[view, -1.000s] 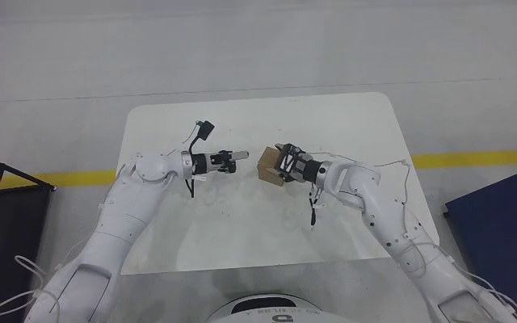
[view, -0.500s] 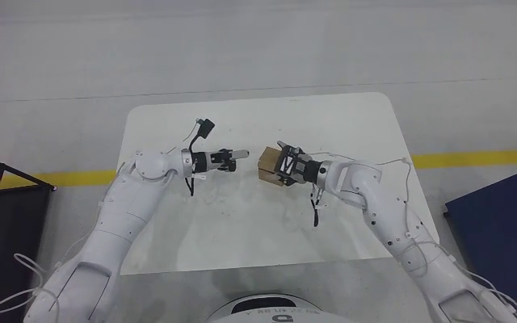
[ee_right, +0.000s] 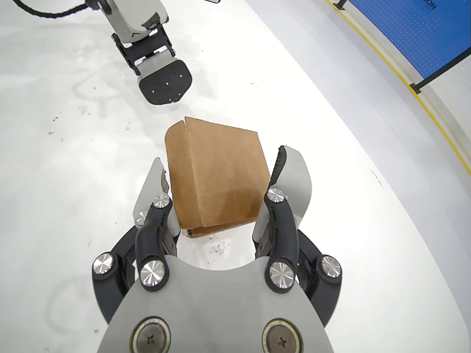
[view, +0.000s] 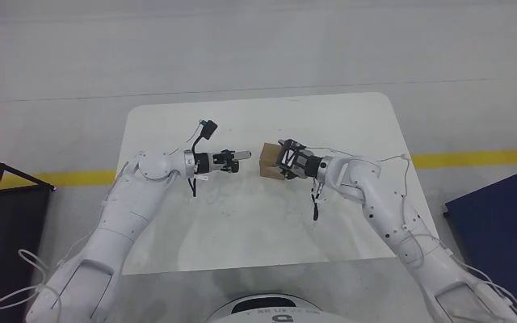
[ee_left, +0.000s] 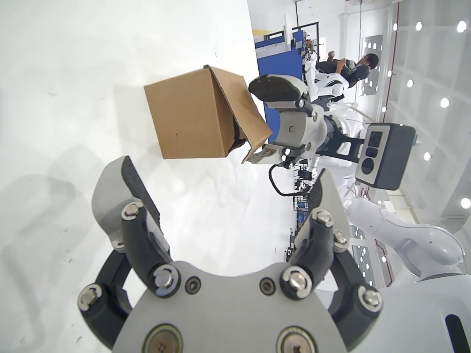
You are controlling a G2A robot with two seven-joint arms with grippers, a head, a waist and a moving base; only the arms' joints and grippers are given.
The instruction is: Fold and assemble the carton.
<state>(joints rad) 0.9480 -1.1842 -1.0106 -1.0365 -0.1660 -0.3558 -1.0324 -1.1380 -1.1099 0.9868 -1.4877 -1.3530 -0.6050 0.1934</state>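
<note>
From above, the brown carton (view: 269,162) sat near the middle of the white desk (view: 161,133), with the right claw (view: 284,161) at it and the left claw (view: 240,154) just beside it, not touching. At the left wrist, the left claw (ee_left: 228,185) stood wide apart, holding nothing, facing the tilted carton (ee_left: 187,119). At the right wrist, the right claw's fingers (ee_right: 162,181) stood open at the carton's two sides.

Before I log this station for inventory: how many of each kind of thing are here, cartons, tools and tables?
Carton: 1
Tools: 2 (left tool, right tool)
Table: 1
Total: 4
</note>
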